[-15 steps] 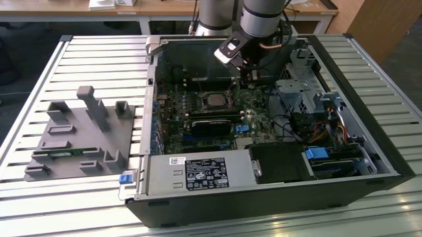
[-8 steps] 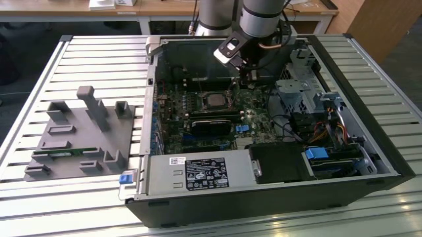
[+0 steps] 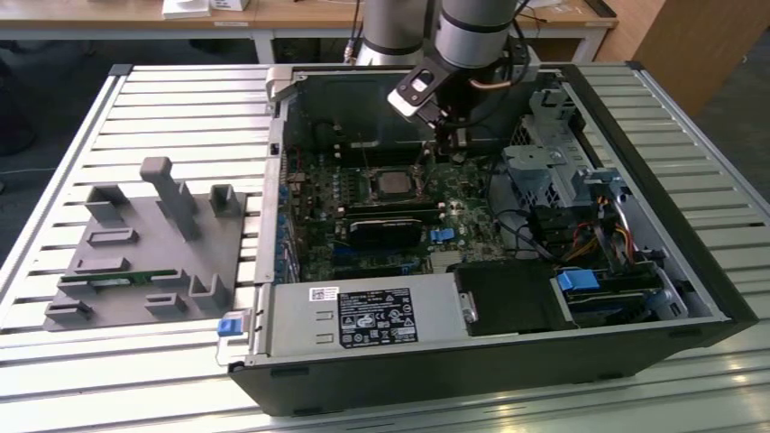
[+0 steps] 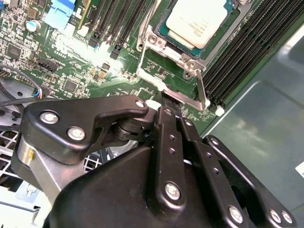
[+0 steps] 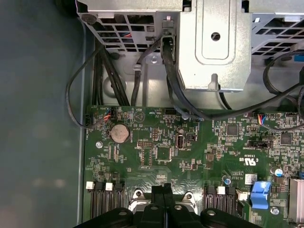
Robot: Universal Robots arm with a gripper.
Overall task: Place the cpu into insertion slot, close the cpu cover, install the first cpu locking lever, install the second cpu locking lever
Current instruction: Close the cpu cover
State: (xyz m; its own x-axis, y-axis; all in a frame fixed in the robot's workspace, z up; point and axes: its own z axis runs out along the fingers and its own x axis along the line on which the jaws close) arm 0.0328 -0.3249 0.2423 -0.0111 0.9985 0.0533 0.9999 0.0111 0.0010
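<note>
So, the cpu [image 4: 197, 19], that small flat square chip with the dull silver-beige top, is sitting down in the insertion slot [image 4: 160, 23], the dark square socket with the silvery rim. The cpu cover [image 4: 190, 99], a thin silvery metal frame with a window in the middle, is swung open off the chip, and green board shows through its window in the second wrist view. The black gripper [image 4: 167, 102] has its two fingers pressed flat together, no gap showing, tips right at the outer edge of that cover. They don't pinch the plate, at most just touch it. A thin silvery lever [image 4: 201, 88] runs along one side of the cover. All around is the green motherboard [image 5: 190, 156], with long black memory slots [image 4: 247, 42] beside the socket. In the exterior view the arm reaches into the open black computer case [image 3: 481, 379], which lies on a pale slatted table [image 3: 121, 361], with a grey plastic fixture [image 3: 144, 253] to the exterior view's left.
</note>
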